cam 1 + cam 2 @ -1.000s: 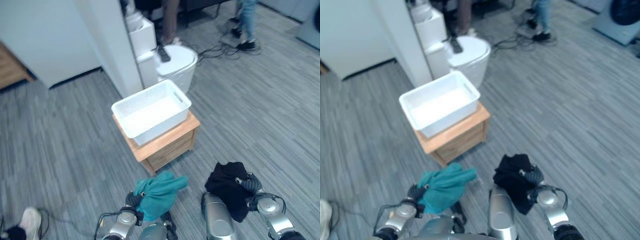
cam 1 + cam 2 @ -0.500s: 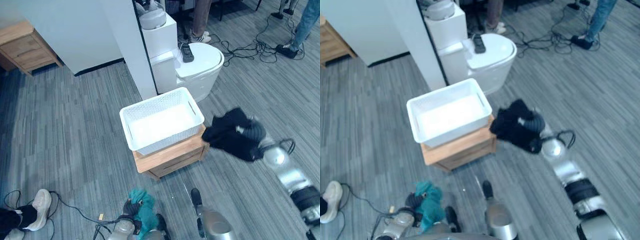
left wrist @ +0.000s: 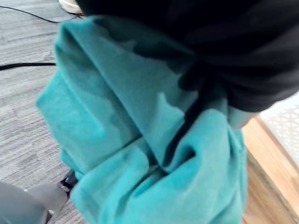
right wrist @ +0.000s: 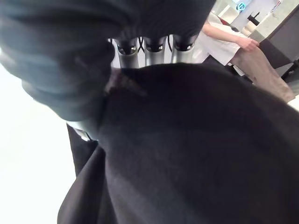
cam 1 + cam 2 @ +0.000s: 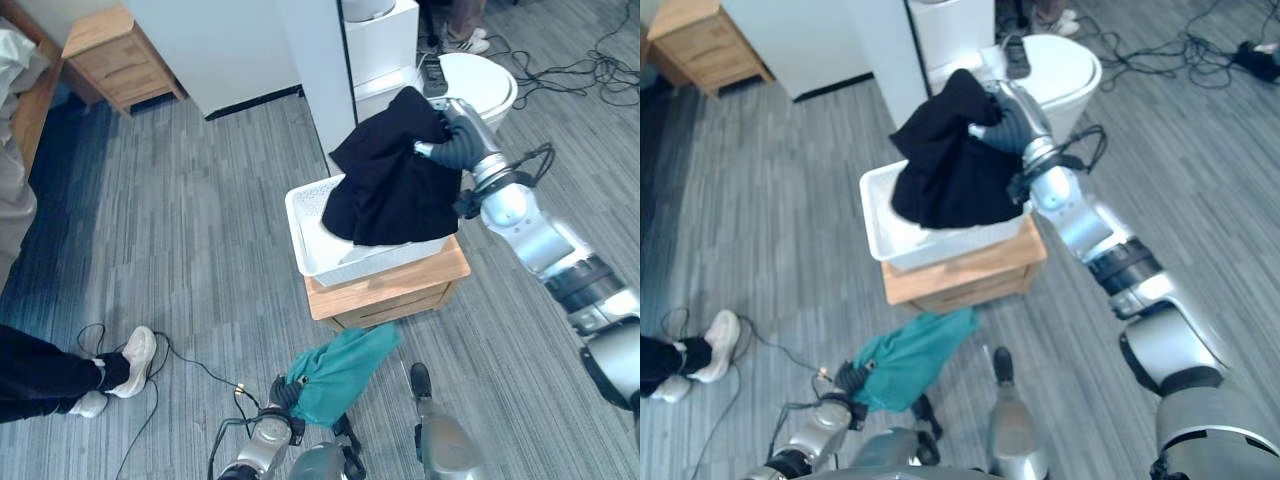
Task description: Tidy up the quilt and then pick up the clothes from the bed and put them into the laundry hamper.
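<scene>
My right hand (image 5: 457, 142) is shut on a black garment (image 5: 390, 185) and holds it up over the white laundry basket (image 5: 298, 222). The cloth hangs down into the basket and covers most of its opening. In the right wrist view the black garment (image 4: 196, 154) is bunched just under the fingers (image 4: 154, 46). Low in front of me, my left hand (image 5: 281, 394) is shut on a teal garment (image 5: 338, 372), which hangs above the floor in front of the basket. The left wrist view has the teal garment (image 3: 140, 140) right up against it.
The basket stands on a low wooden side table (image 5: 390, 292). Behind it are a white pillar (image 5: 312, 70) and a white toilet (image 5: 485, 82). A wooden nightstand (image 5: 115, 50) stands at the far left. A person's leg and shoe (image 5: 125, 362) and floor cables are on the left.
My right hand has carried the black garment from beside the basket's right side to above the basket. The camera has shifted too. My left hand still holds the teal garment low.
</scene>
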You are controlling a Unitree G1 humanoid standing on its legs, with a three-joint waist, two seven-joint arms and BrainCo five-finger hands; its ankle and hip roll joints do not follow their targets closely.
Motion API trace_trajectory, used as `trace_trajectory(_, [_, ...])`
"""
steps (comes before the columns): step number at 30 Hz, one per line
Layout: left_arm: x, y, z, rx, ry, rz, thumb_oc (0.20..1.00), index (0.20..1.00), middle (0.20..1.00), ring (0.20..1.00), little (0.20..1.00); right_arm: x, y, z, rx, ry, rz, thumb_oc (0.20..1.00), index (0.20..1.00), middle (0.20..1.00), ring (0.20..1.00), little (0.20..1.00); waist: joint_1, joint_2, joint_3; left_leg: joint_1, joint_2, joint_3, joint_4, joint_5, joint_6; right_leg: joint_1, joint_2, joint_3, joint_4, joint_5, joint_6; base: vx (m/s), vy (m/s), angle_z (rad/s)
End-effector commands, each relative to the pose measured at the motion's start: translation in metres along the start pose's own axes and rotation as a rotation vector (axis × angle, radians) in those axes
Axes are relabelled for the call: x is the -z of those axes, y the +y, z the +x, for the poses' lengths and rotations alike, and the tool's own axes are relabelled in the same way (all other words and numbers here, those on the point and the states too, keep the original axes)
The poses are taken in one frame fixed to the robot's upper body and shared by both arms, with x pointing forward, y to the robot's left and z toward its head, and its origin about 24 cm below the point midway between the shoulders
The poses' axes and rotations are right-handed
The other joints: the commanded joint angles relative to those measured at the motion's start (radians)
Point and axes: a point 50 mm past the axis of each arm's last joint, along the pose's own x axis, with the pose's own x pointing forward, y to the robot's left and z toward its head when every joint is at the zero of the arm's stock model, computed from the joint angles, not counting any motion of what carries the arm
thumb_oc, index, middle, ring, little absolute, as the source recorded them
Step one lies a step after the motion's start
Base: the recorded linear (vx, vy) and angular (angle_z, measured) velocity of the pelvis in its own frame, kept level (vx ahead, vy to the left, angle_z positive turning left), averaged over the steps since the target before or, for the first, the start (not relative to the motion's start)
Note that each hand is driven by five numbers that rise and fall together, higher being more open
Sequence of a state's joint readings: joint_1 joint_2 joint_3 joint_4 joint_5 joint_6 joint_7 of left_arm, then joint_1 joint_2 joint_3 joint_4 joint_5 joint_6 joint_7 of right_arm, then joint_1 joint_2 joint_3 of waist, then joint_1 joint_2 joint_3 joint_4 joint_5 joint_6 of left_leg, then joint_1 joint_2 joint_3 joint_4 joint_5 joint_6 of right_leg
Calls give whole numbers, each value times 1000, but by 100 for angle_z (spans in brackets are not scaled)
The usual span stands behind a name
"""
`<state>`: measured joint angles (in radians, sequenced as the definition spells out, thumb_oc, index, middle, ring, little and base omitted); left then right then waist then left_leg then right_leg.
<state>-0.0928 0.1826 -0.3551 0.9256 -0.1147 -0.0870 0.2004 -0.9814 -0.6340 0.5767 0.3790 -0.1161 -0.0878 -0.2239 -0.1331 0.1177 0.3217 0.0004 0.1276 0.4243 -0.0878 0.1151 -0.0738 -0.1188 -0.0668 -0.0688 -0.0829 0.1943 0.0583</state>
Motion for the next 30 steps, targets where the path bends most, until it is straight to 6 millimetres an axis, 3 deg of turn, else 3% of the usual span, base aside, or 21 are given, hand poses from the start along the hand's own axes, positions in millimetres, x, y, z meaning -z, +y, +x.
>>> trace_trajectory(1, [-22,21,6,-63,-106,13,200,200,200,200,200,-34,-25,35,122,-119,-35,200,200,200,200,200,26,-40,3,51,40,-24,0,-56,-73,3,-30,2,39,-127,107,-14,0,14])
trace_trajectory(8, [-42,20,6,-58,-205,1,200,200,200,200,200,-21,-21,44,114,-32,-75,200,200,200,200,200,49,-9,16,12,31,-49,0,-42,-75,-20,-42,-14,26,-110,115,-29,2,14])
trace_trajectory(13, [-55,18,6,-56,-260,-26,200,200,200,200,200,-21,-35,58,173,12,-168,200,200,200,200,200,57,29,25,-20,17,-72,0,-32,-82,-30,-60,-33,5,-94,126,-40,30,14])
trace_trajectory(14, [-61,18,6,-54,-284,-23,200,200,200,200,200,-17,-42,61,196,35,-242,1000,1000,1000,1000,1000,57,32,24,-20,14,-75,0,-34,-81,-28,-65,-36,3,-91,129,-27,36,10])
trace_trajectory(16, [-67,18,6,-51,-312,-24,200,200,200,200,200,-11,-44,59,194,48,-301,1000,1000,1000,1000,1000,55,32,26,-19,13,-76,0,-36,-80,-26,-68,-36,2,-90,132,-35,48,13])
trace_trajectory(17, [-82,19,4,-43,-377,-12,200,200,200,200,200,1,-50,53,193,77,-421,1000,1000,1000,1000,1000,49,32,24,-12,11,-77,0,-42,-78,-19,-72,-38,2,-91,134,-35,51,15])
trace_trajectory(19, [-90,17,2,-28,-413,-22,200,200,200,200,200,8,-52,49,193,94,-451,1000,1000,1000,1000,1000,47,30,23,-7,11,-75,0,-45,-76,-16,-73,-38,3,-91,136,-23,43,10])
trace_trajectory(20, [-100,17,-3,-10,-461,-51,200,200,200,200,200,20,-52,40,199,129,-473,1000,1000,1000,1000,1000,44,29,22,0,11,-74,0,-49,-73,-8,-75,-39,4,-92,137,-15,65,5])
trace_trajectory(21, [-121,18,-11,11,-562,-86,200,200,200,200,200,45,-41,16,188,187,-489,1000,1000,1000,1000,1000,34,24,19,14,10,-69,0,-60,-65,1,-77,-36,7,-91,139,-5,54,6])
trace_trajectory(22, [-120,18,-12,12,-559,-83,200,200,200,200,200,46,-40,15,187,190,-488,1000,1000,1000,1000,1000,36,22,18,16,10,-69,0,-61,-65,3,-77,-36,7,-91,139,-2,45,6])
trace_trajectory(24, [-142,25,-22,17,-663,-103,200,200,200,200,200,71,-21,-21,155,254,-463,1000,1000,1000,1000,1000,20,13,17,31,8,-62,0,-72,-58,9,-79,-29,12,-90,143,8,45,-1])
trace_trajectory(25, [-161,34,-32,10,-758,-100,200,200,200,200,200,91,-3,-60,116,328,-446,1000,1000,1000,1000,1000,-2,7,19,52,8,-53,0,-86,-52,19,-80,-24,17,-94,148,10,40,-6])
trace_trajectory(26, [-161,34,-32,10,-757,-98,200,200,200,200,200,91,-2,-61,116,330,-445,1000,1000,1000,1000,1000,1,4,17,49,8,-53,0,-83,-52,16,-80,-23,17,-90,147,19,48,-2])
trace_trajectory(27, [-175,41,-40,0,-826,-104,200,200,200,200,200,105,5,-87,98,394,-440,1000,1000,1000,1000,1000,-11,0,15,59,8,-45,0,-88,-50,19,-80,-21,20,-90,149,36,50,-14])
trace_trajectory(28, [-193,52,-52,-8,-923,-121,200,200,200,200,200,121,15,-129,58,489,-437,1000,1000,1000,1000,1000,-36,-7,14,80,9,-34,0,-103,-47,27,-79,-13,24,-94,153,35,49,-19])
trace_trajectory(29, [-193,52,-52,-6,-923,-119,200,200,200,200,200,121,15,-130,58,491,-437,1000,1000,1000,1000,1000,-33,-9,12,78,8,-33,0,-99,-47,24,-79,-12,24,-91,152,60,73,-33])
trace_trajectory(30, [-214,63,-70,-14,-1047,-153,200,200,200,200,200,135,28,-175,-13,603,-430,1000,1000,1000,1000,1000,-59,-15,12,95,10,-23,0,-109,-46,31,-77,-2,24,-93,155,15,29,-30])
